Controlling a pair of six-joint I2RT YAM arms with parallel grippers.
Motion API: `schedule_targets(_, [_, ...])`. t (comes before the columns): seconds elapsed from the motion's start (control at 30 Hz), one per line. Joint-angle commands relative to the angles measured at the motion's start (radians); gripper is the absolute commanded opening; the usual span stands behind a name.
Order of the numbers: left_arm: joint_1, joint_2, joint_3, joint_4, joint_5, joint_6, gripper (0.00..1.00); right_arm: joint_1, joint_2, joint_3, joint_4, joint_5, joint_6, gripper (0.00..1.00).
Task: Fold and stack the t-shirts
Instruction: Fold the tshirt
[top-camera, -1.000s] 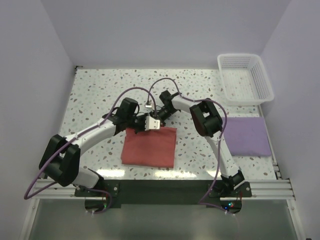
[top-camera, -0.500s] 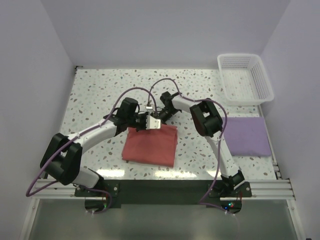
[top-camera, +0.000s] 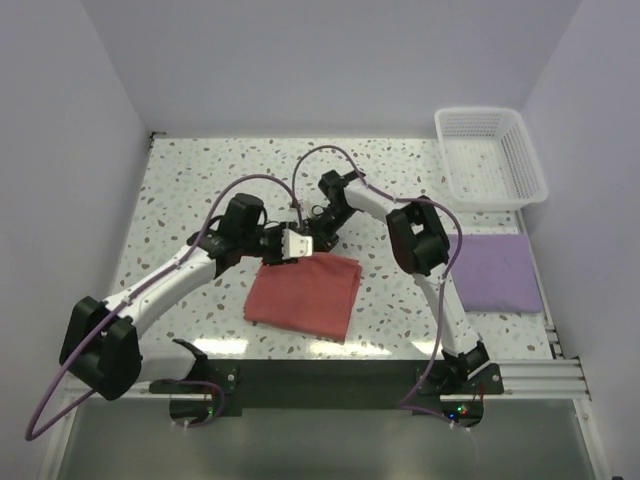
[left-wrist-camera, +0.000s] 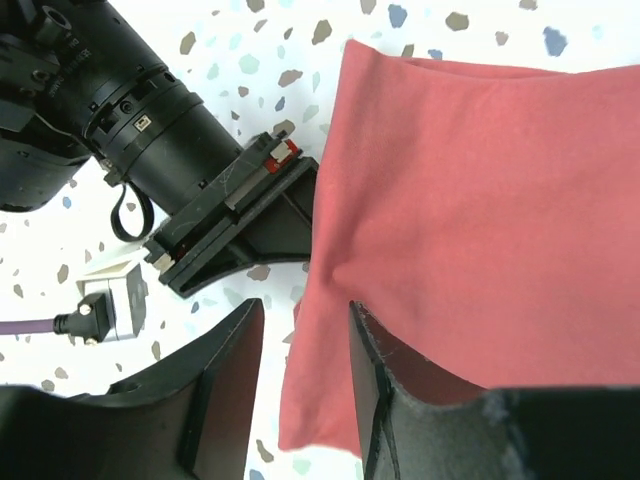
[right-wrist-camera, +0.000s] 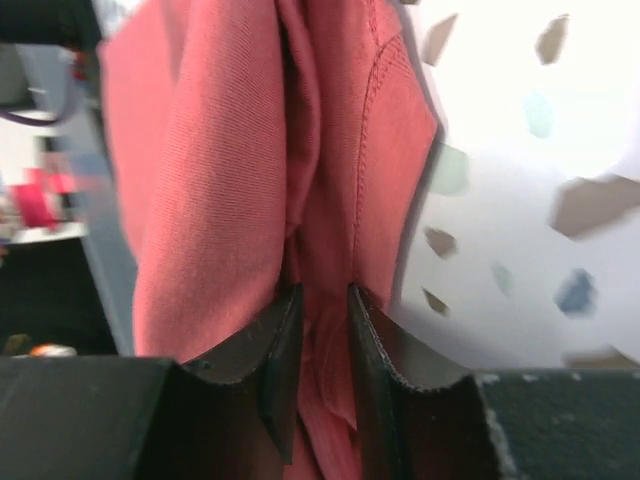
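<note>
The left arm has risen a little since a moment ago, and the red t-shirt (top-camera: 305, 295) now lies skewed mid-table, its far right corner swung outward.

The left gripper (left-wrist-camera: 303, 310) sits at the shirt's far edge, parted, one finger (left-wrist-camera: 368, 385) over the cloth. Just beside it, the right gripper (right-wrist-camera: 323, 292) is pinched nearly closed on a fold of that edge. The purple t-shirt (top-camera: 495, 272) lies folded at the right, well apart, near the white basket (top-camera: 478, 113).
</note>
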Motion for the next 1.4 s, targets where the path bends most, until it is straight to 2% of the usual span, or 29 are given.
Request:
schedule_targets(0.0, [0.037,-0.070,0.039,-0.122,0.055,-0.075,0.46,-0.008,-0.087,0.075,-0.058,0.203,-0.106,0.30])
schedule_targets(0.2, [0.141,-0.100,0.045,-0.179,0.124,-0.156,0.51,-0.008,-0.159,0.170,-0.143,0.407,-0.234,0.38])
schedule_targets(0.23, [0.157,-0.090,0.051,-0.195,0.131,-0.152,0.51,-0.013,-0.171,0.171,-0.150,0.436,-0.271,0.43])
schedule_targets(0.37, [0.218,0.041,0.131,-0.282,0.171,-0.109,0.53,-0.063,-0.213,0.158,-0.259,0.496,-0.343,0.51])
schedule_targets(0.53, [0.281,0.241,0.272,-0.374,0.213,-0.078,0.58,-0.153,-0.255,0.096,-0.364,0.397,-0.370,0.58])
schedule_targets(0.67, [0.316,0.357,0.340,-0.414,0.219,-0.053,0.59,-0.151,-0.297,-0.031,-0.279,0.328,-0.331,0.60])
schedule_targets(0.93, [0.384,0.589,0.532,-0.601,0.256,0.055,0.65,-0.149,-0.254,-0.057,-0.252,0.280,-0.302,0.61])
schedule_targets(1.37, [0.382,0.654,0.526,-0.592,0.265,0.088,0.63,-0.110,-0.246,-0.160,-0.255,0.265,-0.331,0.60])
